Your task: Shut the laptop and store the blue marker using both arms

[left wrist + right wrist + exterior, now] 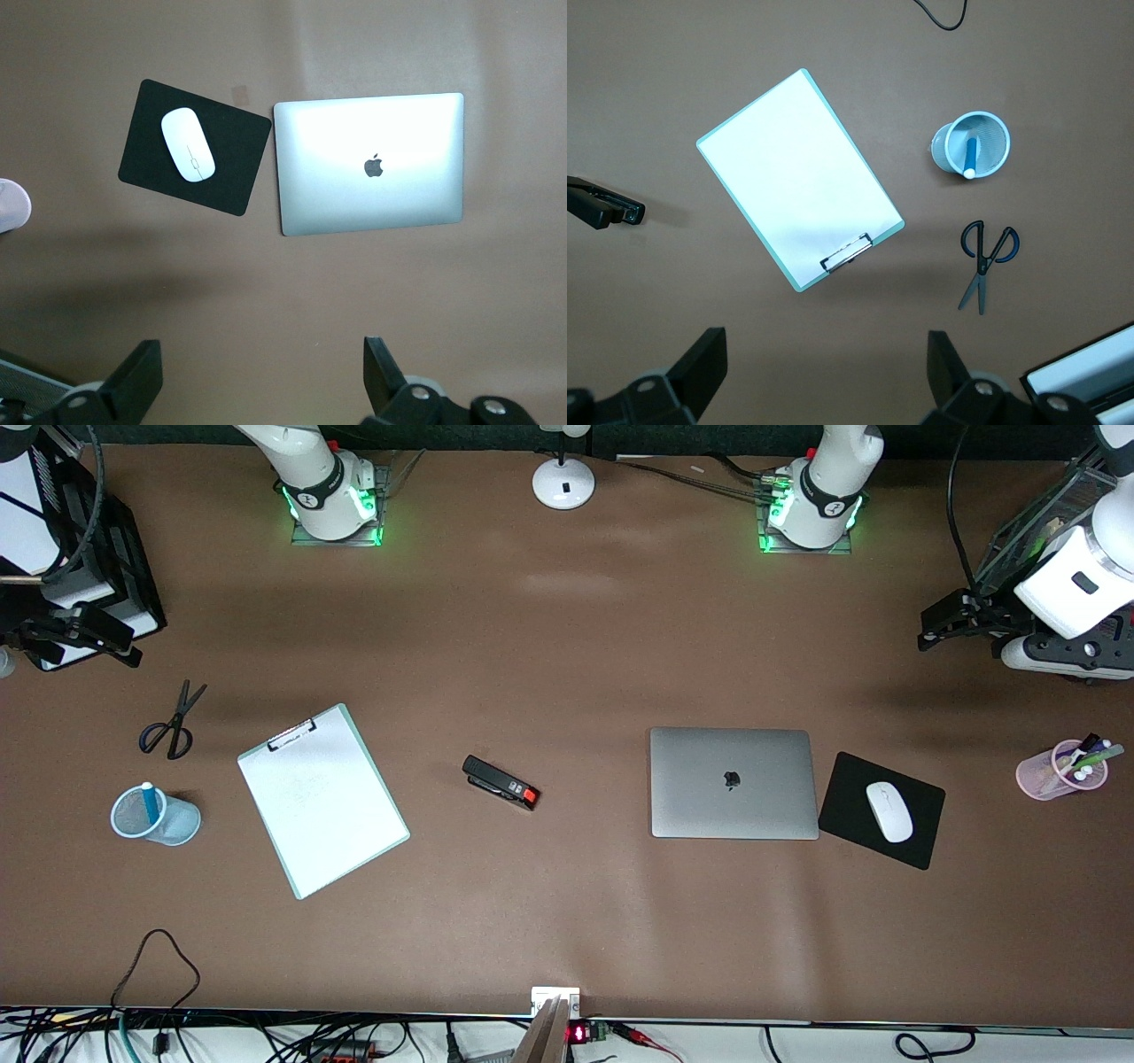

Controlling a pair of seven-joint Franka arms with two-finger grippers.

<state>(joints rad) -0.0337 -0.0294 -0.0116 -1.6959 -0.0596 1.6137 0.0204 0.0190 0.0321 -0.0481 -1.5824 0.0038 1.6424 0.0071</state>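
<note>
A wide brown table (pixel 567 646) fills nearly the whole front view, its matte surface lit unevenly, with a paler sheen near the top centre and soft shadows toward the upper right. Along the top edge of the frame runs a dark strip, and at the top centre stands a white round lamp base (pixel 563 483). At the bottom edge a white ledge (pixel 797 1041) carries tangled black cables (pixel 159 974), one looping onto the table at lower left, and a small device with a red display (pixel 578 1034) sits at the bottom centre.
</note>
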